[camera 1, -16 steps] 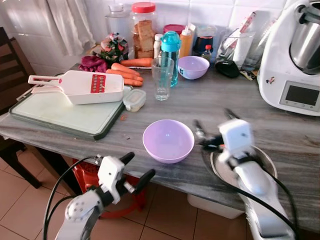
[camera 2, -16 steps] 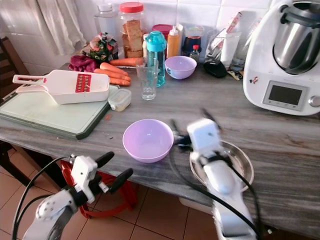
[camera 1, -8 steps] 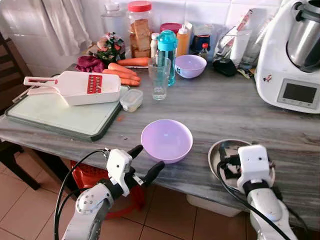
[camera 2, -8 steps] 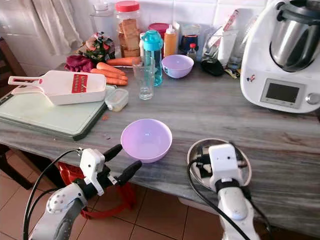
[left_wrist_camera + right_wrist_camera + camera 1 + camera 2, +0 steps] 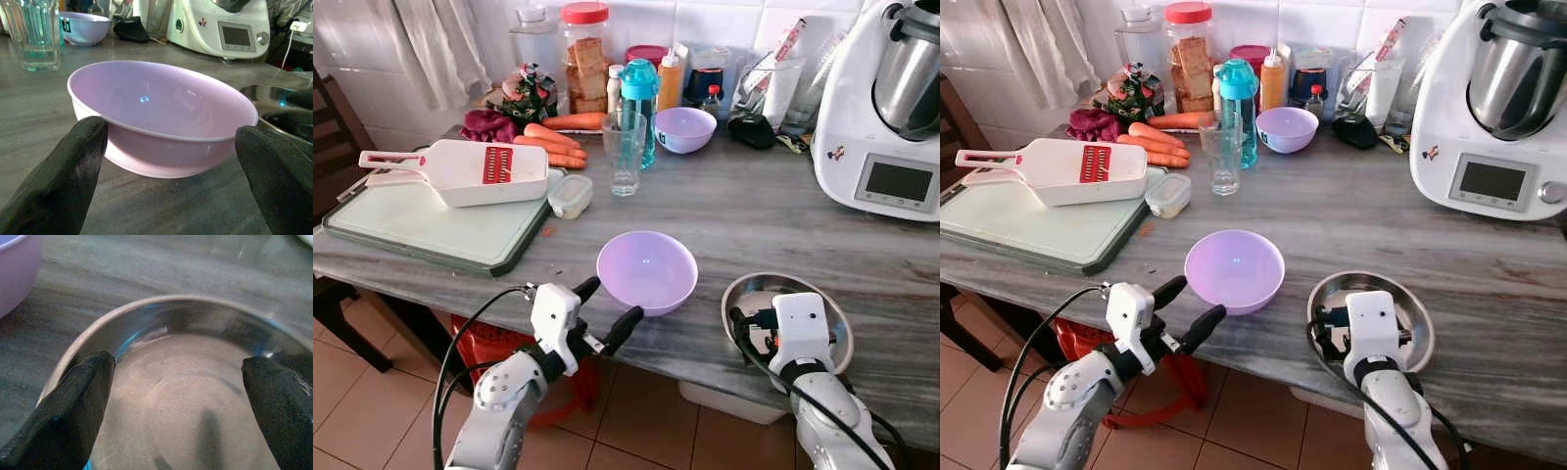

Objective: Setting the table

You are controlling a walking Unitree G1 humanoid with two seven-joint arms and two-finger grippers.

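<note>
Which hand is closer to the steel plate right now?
Right. The right hand hovers over the steel plate, fingers spread open. The left hand is off to the side, open before the near lilac bowl.

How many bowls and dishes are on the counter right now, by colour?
Purple bowls: 2, one near the front edge, one at the back
Steel dishes: 1, under the right tool
Total: 3
</note>
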